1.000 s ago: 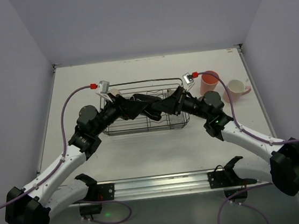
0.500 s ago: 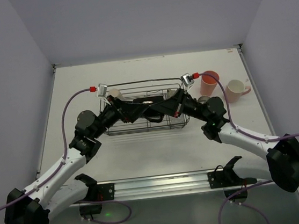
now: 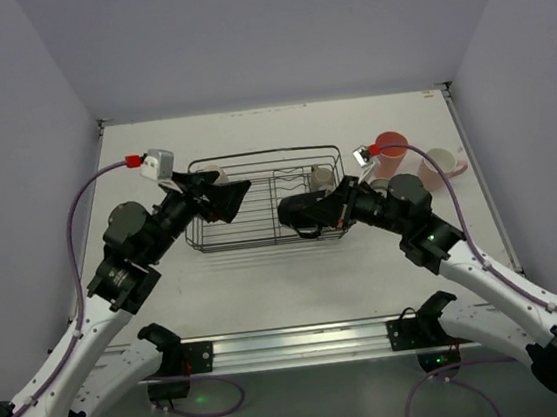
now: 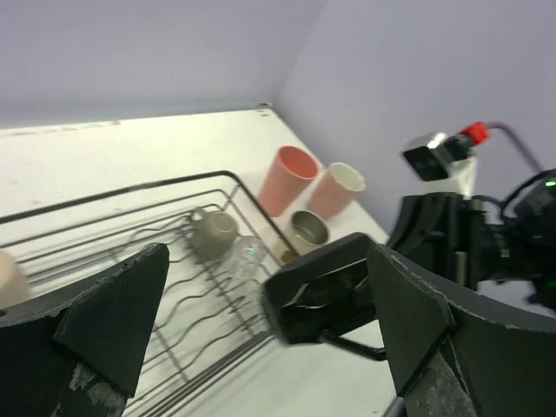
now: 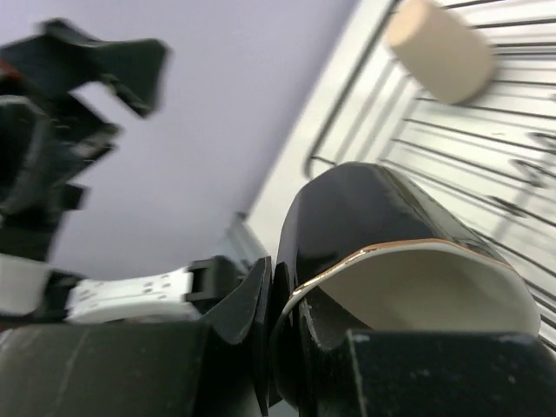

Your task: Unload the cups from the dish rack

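The dark wire dish rack (image 3: pixel 259 170) stands mid-table. My right gripper (image 3: pixel 323 206) is shut on the rim of the black mug (image 3: pixel 299 213), which hangs tipped on its side at the rack's front right edge; one finger (image 5: pixel 248 304) is outside the wall of the black mug (image 5: pixel 382 217) and the other is inside. My left gripper (image 3: pixel 229 196) hovers open over the rack's left end with nothing between its fingers (image 4: pixel 113 321). A small grey-olive cup (image 4: pixel 213 233) and a clear glass (image 4: pixel 248 254) sit in the rack. A tan cup (image 5: pixel 439 48) lies at its far left.
To the right of the rack stand a coral-pink tumbler (image 3: pixel 390 150), a pale pink mug (image 3: pixel 441 163) and a small grey cup (image 4: pixel 310 230). White walls close off the table's back and both sides.
Both grippers met at the black mug above the rack. The right one has shut on it and drawn it right; the left has opened and pulled back left and up.
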`<state>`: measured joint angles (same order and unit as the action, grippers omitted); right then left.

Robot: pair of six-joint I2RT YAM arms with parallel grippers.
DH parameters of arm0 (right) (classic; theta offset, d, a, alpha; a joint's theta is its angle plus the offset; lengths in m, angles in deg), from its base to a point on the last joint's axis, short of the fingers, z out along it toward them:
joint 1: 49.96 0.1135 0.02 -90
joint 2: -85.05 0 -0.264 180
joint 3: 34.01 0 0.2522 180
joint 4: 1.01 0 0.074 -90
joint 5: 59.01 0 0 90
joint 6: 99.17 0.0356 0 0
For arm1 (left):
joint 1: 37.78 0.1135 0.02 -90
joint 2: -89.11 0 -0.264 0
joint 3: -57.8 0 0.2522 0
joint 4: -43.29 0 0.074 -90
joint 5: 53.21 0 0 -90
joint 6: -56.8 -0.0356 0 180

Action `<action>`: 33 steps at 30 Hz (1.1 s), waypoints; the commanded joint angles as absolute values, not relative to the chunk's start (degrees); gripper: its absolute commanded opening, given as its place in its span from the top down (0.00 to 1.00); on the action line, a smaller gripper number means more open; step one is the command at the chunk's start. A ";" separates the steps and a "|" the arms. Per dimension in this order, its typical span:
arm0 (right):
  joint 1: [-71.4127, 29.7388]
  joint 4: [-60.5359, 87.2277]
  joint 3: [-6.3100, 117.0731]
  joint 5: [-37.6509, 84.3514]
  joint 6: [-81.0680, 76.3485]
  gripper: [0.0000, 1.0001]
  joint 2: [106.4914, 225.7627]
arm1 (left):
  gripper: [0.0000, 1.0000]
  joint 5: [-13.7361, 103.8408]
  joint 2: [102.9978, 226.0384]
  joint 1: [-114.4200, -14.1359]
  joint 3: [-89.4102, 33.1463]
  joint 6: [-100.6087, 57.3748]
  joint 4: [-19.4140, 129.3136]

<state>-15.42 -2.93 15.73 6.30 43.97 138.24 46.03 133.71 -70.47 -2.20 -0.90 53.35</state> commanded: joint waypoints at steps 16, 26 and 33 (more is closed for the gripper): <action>-21.12 52.39 23.34 55.34 29.77 1.00 127.93 | 0.00 27.12 127.79 -70.30 1.05 -20.89 78.15; -26.50 45.80 22.55 49.99 25.20 0.99 142.87 | 0.00 25.37 130.07 -70.21 1.94 -20.36 79.03; -26.58 43.52 23.25 48.75 22.65 0.84 150.43 | 0.00 22.91 134.81 -70.21 -2.45 -18.96 82.45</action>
